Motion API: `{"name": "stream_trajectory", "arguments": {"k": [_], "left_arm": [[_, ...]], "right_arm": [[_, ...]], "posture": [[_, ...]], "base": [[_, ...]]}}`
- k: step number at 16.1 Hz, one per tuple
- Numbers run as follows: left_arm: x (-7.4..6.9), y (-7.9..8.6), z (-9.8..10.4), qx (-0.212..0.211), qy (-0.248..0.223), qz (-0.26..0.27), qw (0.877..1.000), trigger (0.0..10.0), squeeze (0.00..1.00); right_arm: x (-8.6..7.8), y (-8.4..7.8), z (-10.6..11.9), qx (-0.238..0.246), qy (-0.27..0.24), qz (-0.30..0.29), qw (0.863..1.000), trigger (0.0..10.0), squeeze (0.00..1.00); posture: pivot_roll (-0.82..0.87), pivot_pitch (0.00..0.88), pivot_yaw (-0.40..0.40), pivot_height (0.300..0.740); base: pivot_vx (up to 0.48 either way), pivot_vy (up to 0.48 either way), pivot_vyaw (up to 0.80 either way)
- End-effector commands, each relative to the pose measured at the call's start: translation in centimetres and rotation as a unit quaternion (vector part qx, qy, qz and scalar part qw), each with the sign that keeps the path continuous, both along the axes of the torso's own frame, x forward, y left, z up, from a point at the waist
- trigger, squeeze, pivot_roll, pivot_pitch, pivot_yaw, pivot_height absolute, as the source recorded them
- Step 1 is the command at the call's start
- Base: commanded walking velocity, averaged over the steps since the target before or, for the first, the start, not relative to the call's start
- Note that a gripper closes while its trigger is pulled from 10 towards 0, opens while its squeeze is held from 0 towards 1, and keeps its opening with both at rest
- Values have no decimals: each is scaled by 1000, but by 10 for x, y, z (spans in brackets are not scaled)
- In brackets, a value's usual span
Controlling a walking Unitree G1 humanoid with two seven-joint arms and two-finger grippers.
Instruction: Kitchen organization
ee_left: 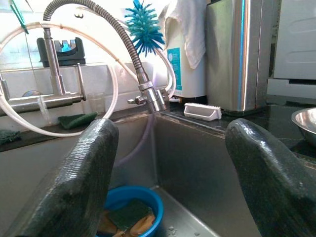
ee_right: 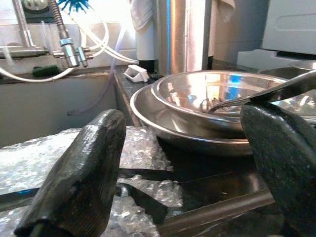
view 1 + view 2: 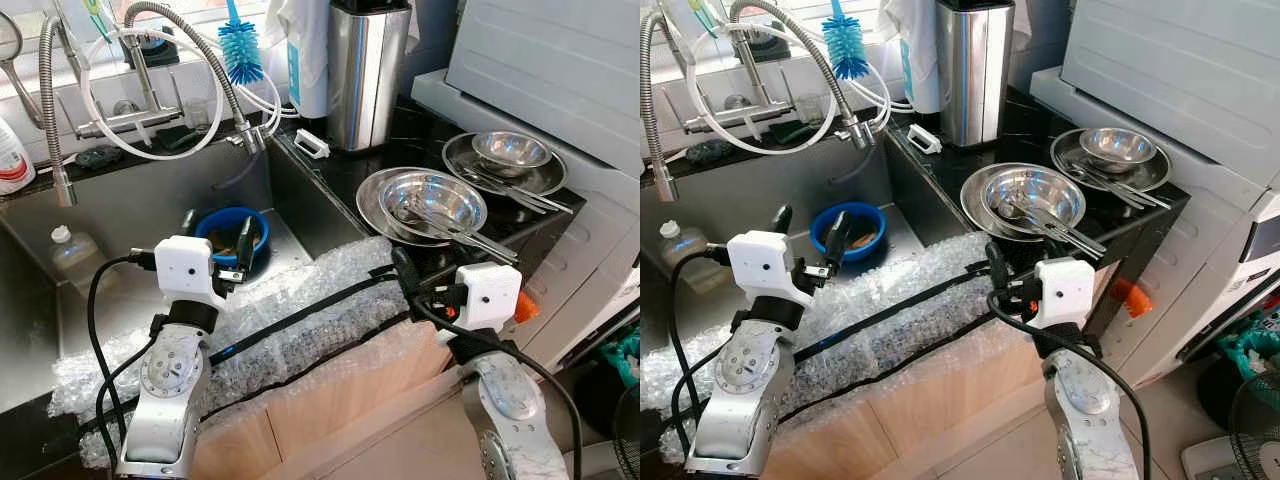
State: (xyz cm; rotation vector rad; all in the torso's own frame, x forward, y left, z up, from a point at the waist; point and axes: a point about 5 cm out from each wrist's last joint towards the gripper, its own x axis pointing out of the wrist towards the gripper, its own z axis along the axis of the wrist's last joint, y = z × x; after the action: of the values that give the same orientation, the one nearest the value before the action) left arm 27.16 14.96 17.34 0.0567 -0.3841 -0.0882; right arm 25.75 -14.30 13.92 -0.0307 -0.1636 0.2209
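My left gripper hangs open over the sink, just above a blue bowl that holds a green sponge. My right gripper is open too, low over the bubble-wrapped counter edge and pointing at a steel bowl. That bowl holds several utensils and sits on a steel plate. Nothing is between the fingers of either gripper. Farther right, a smaller steel bowl rests on a second plate with more utensils.
Bubble wrap covers the front counter edge. A tall steel canister, a white scrub brush, a blue bottle brush and spring taps stand behind. A plastic bottle lies in the sink. A white appliance bounds the right.
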Motion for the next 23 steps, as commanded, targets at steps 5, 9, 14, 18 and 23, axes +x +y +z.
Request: {"name": "stream_trajectory", "arguments": {"k": [5,9,14,18,23], "left_arm": [[1,-2,0,7,-2,0,1000,10000,0],[1,-1,0,9,-1,-1,1000,10000,0],[1,-1,1,10,-2,0,1000,10000,0],[1,-1,1,9,-2,0,1000,10000,0],[1,-2,1,8,-3,0,1000,10000,0]], "right_arm": [[3,4,-1,-17,2,18,1000,10000,0],[6,-5,-4,-30,10,-23,999,10000,0],[8,-10,-7,-28,17,-35,999,10000,0],[7,-4,-5,-26,11,-17,999,10000,0],[6,1,-4,-25,9,15,1000,10000,0]], "posture": [[-38,0,5,740],[-37,0,4,740],[-34,0,3,740],[-34,0,1,740],[-34,0,-1,740]], "base": [[0,0,0],[0,0,0],[0,0,0],[0,0,0],[0,0,0]]}}
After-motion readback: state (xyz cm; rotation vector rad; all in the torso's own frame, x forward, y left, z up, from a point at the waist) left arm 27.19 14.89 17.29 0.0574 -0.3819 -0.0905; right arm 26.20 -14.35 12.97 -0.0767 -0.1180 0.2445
